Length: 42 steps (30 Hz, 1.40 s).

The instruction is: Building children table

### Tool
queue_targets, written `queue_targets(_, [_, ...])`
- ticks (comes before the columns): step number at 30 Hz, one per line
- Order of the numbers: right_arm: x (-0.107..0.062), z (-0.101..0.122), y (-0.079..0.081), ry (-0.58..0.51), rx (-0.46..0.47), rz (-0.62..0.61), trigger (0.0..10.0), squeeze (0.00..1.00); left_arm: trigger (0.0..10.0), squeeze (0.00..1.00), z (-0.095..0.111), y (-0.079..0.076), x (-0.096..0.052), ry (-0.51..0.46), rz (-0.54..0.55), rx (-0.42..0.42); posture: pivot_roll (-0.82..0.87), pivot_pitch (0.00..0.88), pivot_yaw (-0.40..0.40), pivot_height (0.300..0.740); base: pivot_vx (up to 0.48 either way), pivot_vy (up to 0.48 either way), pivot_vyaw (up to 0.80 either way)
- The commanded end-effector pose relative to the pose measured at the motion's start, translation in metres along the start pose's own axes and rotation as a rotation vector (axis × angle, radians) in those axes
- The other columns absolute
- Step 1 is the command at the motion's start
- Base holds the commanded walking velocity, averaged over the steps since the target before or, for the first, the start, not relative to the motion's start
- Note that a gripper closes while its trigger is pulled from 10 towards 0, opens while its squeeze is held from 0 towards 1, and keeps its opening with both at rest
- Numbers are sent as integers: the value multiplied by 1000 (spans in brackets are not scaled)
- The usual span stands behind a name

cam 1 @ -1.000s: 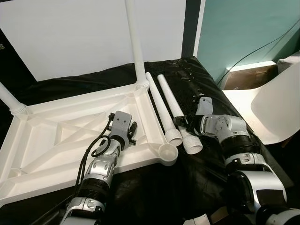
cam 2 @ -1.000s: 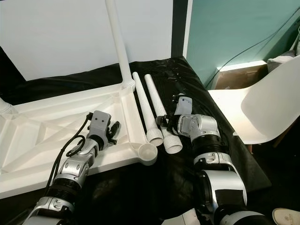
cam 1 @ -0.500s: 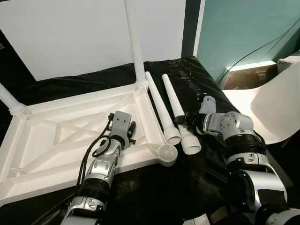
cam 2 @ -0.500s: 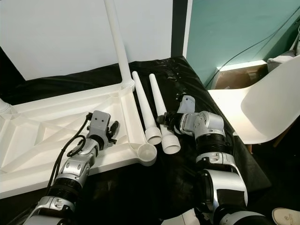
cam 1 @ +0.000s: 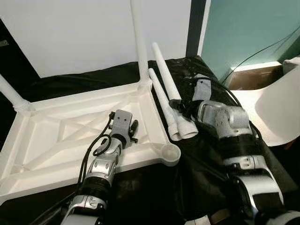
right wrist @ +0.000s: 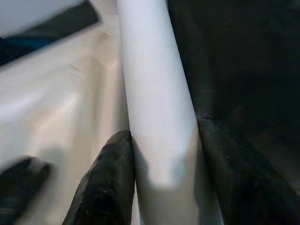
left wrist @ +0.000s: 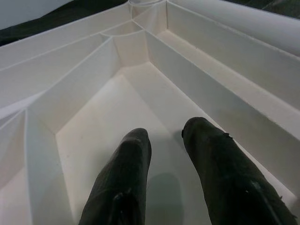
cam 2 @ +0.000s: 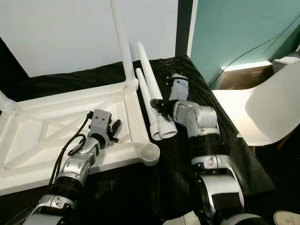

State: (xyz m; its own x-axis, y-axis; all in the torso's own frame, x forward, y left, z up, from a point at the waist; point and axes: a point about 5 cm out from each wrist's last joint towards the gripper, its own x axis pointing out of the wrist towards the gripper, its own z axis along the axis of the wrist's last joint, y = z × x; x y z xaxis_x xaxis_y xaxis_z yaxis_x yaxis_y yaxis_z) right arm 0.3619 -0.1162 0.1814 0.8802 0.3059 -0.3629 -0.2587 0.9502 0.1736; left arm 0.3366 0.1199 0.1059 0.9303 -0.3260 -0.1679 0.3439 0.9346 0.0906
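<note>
- Table top [cam 1: 70,136] lies upside down on the black cloth [cam 2: 178,178]; two legs stand fitted, at its far corners.
- Right gripper [right wrist: 164,154] clamps one loose leg [cam 1: 164,70], lifted; the other leg [cam 1: 161,101] lies beside the top's right edge.
- Next, I judge: seat it in the near-right socket [cam 1: 170,152].
- Left gripper [left wrist: 164,145], slightly parted and empty, rests inside the top.

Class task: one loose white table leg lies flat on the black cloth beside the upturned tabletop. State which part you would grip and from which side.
Grip the lying leg mid-shaft from above, jaws straddling its width. It is round and tapering, and lies flat on the black cloth, so only its top and sides are free; the wide end must stay clear for the empty socket.
</note>
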Motion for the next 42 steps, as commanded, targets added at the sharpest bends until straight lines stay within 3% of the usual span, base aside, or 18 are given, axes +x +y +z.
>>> queue_targets(1, [-1,4,2,-23,-30,2,0,0,10000,0,-4,-2,0,9,-14,2,-58,0,42,740,0,0,0])
queue_targets(4, [-2,3,2,-66,-134,-23,0,0,10000,0,-2,-1,-1,-6,-11,-18,-59,0,44,740,0,0,0])
queue_targets(7, [-7,0,9,-149,-326,-39,275,0,10000,0,5,6,-1,-41,4,-87,-60,0,47,740,0,0,0])
queue_targets(8, [-7,0,9,-149,-326,-39,275,0,10000,0,5,6,-1,-41,4,-87,-60,0,47,740,0,0,0])
queue_targets(11, [-10,1,16,-204,-418,-37,235,0,10000,0,15,13,0,-84,10,-181,-61,0,47,740,0,0,0])
queue_targets(12, [-12,3,18,-242,-512,-50,275,0,10000,0,21,15,0,-113,-2,-240,-61,0,47,740,0,0,0])
queue_targets(13, [-12,3,18,-242,-512,-50,275,0,10000,0,21,15,0,-113,-2,-240,-61,0,47,740,0,0,0])
queue_targets(14, [-14,4,23,-290,-634,-46,1333,0,10000,0,31,14,-2,-172,-53,-339,-63,0,46,740,0,0,0])
queue_targets(15, [-15,2,28,-330,-747,-46,3569,0,10000,0,44,12,-5,-245,-133,-426,-63,0,45,740,0,0,0])
queue_targets(16, [-15,2,28,-330,-747,-46,3569,0,10000,0,44,12,-5,-245,-133,-426,-63,0,45,740,0,0,0])
queue_targets(17, [-16,0,31,-357,-819,-42,3569,0,10000,0,53,11,-9,-298,-192,-479,-63,0,45,740,0,0,0])
queue_targets(18, [-17,-2,34,-376,-865,-44,8784,0,10000,0,60,9,-12,-338,-244,-511,-59,0,44,740,0,0,0])
queue_targets(19, [-17,-3,38,-406,-920,-49,10000,0,10000,0,64,7,-14,-362,-283,-537,-59,0,45,740,0,0,0])
queue_targets(21, [-18,-4,45,-469,-1033,-59,10000,0,10000,0,67,5,-15,-371,-321,-563,-63,0,49,740,0,0,0])
queue_targets(26, [-21,-3,47,-536,-1130,-108,10000,0,10000,0,62,4,-11,-336,-298,-549,-65,0,52,740,0,0,0])
queue_targets(30, [-23,-3,43,-584,-1280,-208,10000,0,10000,0,60,2,-11,-320,-300,-558,-70,0,56,740,0,0,0])
queue_targets(38, [-23,-2,29,-551,-1243,-343,10000,0,10000,0,60,-8,-15,-289,-372,-533,-77,0,62,740,0,0,0])
queue_targets(42, [-24,3,0,-494,-1155,-504,10000,0,10000,0,61,-10,-15,-281,-389,-535,-81,0,70,740,0,0,0])
